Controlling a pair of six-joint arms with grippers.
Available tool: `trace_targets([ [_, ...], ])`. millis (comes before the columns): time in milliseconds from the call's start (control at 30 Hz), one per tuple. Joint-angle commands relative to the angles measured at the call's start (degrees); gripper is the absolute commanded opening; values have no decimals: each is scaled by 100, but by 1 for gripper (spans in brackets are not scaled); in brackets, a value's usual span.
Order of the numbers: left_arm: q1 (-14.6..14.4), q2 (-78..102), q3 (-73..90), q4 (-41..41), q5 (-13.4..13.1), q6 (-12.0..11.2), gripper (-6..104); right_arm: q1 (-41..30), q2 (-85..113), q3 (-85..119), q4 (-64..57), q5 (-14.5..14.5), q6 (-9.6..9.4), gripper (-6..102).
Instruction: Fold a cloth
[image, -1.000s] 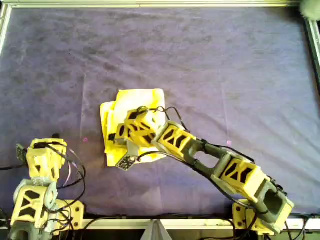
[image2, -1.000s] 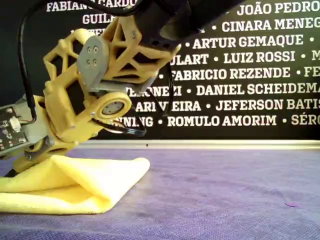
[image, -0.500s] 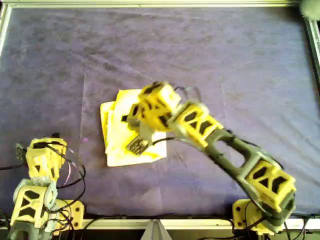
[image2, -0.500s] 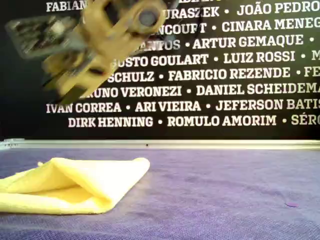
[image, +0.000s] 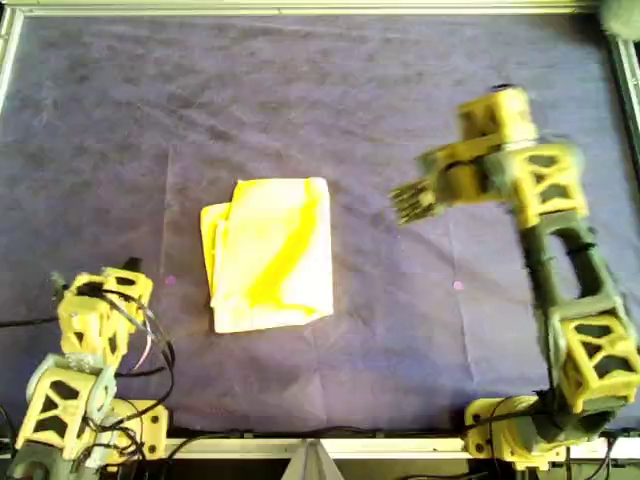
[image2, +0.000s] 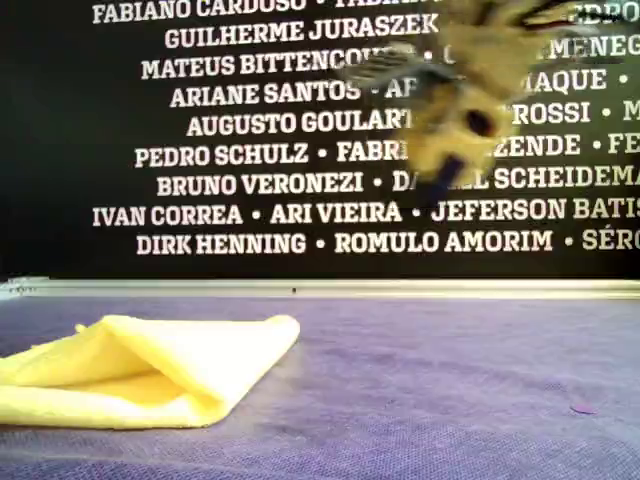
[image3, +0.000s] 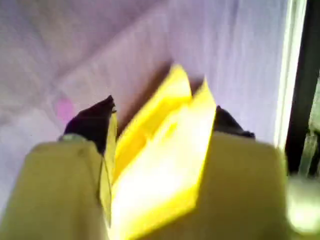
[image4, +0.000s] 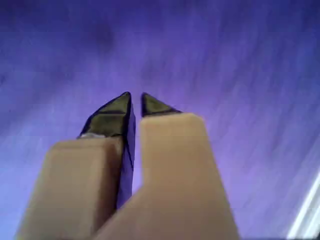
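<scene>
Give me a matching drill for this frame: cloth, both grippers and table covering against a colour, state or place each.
1. cloth
2. right gripper
3. left gripper
4. covering

a. dark purple
b. by the overhead view's lower left corner
c. folded, yellow
d. shut on nothing, over bare covering

Pairs: 1-c, 2-d, 3-b, 4-a

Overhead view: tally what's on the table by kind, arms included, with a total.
Yellow cloth, folded: 1
Purple table covering: 1
Robot arms: 2, the left end effector and the right end effector
Total: 4
</scene>
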Motion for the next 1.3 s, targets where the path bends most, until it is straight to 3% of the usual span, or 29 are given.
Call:
trace_targets([
  [0,-202,97,-519,-79,9,-35,68,-853,835,-220,589,-53,9,1],
  [200,-185,97,-475,-62,0,-35,68,-1837,2303,580,1125,44,-105,1],
  [333,-185,97,-510,-62,0,-35,68,-1995,3718,1503,1020,53,-114,1],
  [567,-211,105,-396,-70,0,-35,67,-2039,5950,3876,-369,53,-826,1],
  [667,-176,114,-387,-70,0,-70,60,-2118,6864,5168,-1538,53,-809,1],
  [900,-167,123,-387,-88,88,-387,32,-2566,8227,8200,-4087,-44,-800,2],
  [1067,316,132,-387,-97,105,-387,21,-2487,8798,9466,-5511,-53,-782,2],
  [1167,457,141,-316,-97,141,-387,17,-2470,8930,9896,-6152,-53,-773,2],
  [1267,519,149,-79,-97,466,-387,14,-2461,9053,10274,-6548,-53,-773,2],
])
